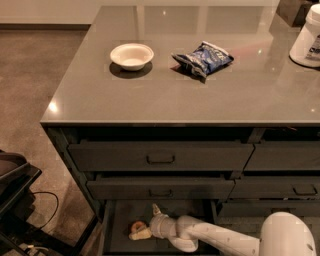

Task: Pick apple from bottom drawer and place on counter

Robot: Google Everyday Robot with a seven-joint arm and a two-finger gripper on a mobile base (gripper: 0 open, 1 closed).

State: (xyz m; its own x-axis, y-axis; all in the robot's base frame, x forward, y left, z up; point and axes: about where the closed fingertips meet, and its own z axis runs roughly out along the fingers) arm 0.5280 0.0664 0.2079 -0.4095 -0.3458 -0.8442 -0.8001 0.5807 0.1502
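Down in the bottom drawer (pixel 119 217), which is pulled open, the tool (pixel 145 222) sits at floor level, reaching in from the right on the white arm (pixel 215 239). Tool is released: one finger (pixel 155 209) angles up toward the back, the other (pixel 140 234) lies low toward the front left, clearly spread apart. Apple (pixel 135 226) rests on the dark drawer floor, left of centre, in the gap between the fingers and right against the lower one; can't tell if the upper one touches it. Not lifted. Two upper drawers are closed, top one (pixel 161 156) and middle one (pixel 161 189), each with a rectangular pull. More closed drawers stacked to the right (pixel 290 190). Tabletop (pixel 165 95), glossy grey, carries a white bowl (pixel 131 55) toward the left, a blue crinkled snack bag (pixel 203 58) near the middle and well apart from the bowl, and a white tub (pixel 307 37) at the right edge, partly cut off. Dark box (pixel 292 10) at the far right corner. Brown floor (pixel 35 85) to the left. Dark equipment (pixel 15 185) with a black cable (pixel 47 200) at lower left.
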